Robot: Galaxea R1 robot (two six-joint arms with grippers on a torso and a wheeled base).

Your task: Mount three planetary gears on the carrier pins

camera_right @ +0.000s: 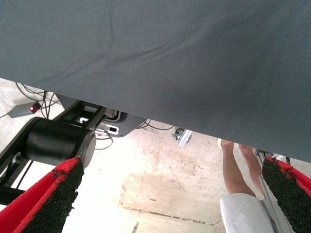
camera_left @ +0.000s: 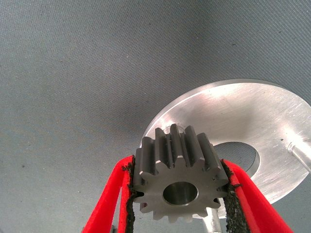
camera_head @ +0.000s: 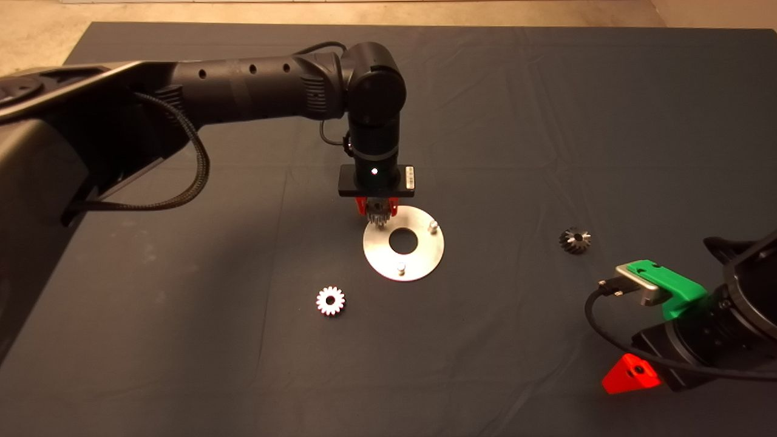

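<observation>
Dark mat covers the tabletop. Left arm reaches in over it – its left tool sits at the far-left rim of the carrier plate, red fingers clamped on a silvery gear, one pad on each side of the teeth. Held gear hangs over the plate rim; can't tell if it's on a pin. Right tool is parked well right of the plate and nearer the camera, fingers spread apart with nothing between them. A person's legs show on the floor beyond the mat edge.

Plate lies flat mid-mat, large centre hole, two bare pins visible – right pin, near pin. Second silvery gear lies flat on the mat, near-left of the plate. Darker gear lies well right of the plate.
</observation>
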